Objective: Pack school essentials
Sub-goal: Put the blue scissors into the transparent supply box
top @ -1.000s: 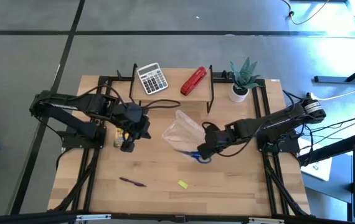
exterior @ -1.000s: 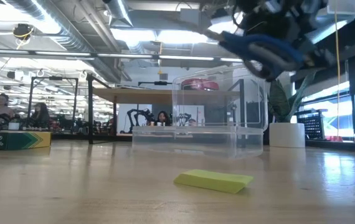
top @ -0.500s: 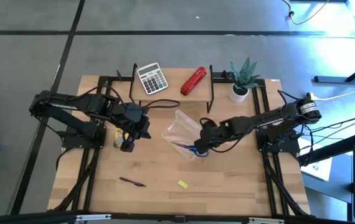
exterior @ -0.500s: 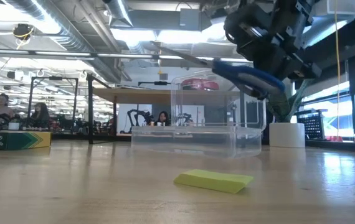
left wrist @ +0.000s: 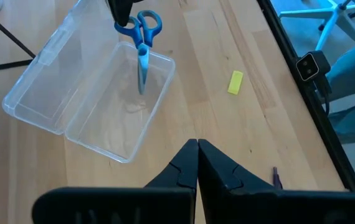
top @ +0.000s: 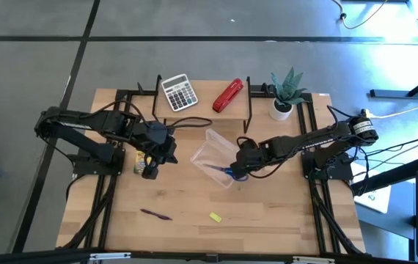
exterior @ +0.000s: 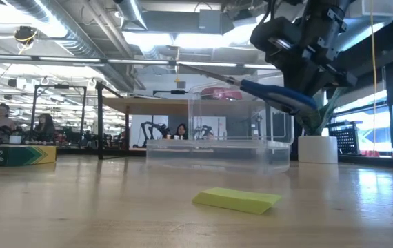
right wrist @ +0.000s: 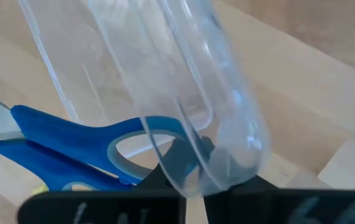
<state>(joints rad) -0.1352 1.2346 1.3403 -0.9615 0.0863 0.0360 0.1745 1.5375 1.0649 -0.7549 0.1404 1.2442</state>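
The blue-handled scissors [left wrist: 141, 38] hang over the open clear plastic box [left wrist: 112, 118], blades toward the table's left, with my right gripper [top: 237, 172] shut on their handle end. My left gripper [left wrist: 197, 152] hovers shut and empty to the left of the box. A thin purple pen [top: 155, 214] and a small yellow block [top: 215, 216] lie flat on the table near its front edge. A yellow-green printed box [exterior: 14, 155] rests on the table by my left arm. My right gripper pinches the scissors at a blue finger loop [right wrist: 134, 134] between its two fingers [right wrist: 177, 163], coming slanting down from the table's right. The scissors are lifted clear, lying close to level, their blades [exterior: 207, 72] reaching out over the box's tray.
A grey calculator [top: 178, 92] and a red stapler [top: 228, 95] lie at the far edge inside a black frame, with a potted plant [top: 285, 94] at the far right. The box's lid [left wrist: 50, 68] lies open beside its tray. Bare wood stretches along the near edge.
My right gripper has carried the scissors toward the table's far-left, from beside the box's near corner to over its tray, sinking a little and tipping further down. The scissors now lie flatter, blades over the box.
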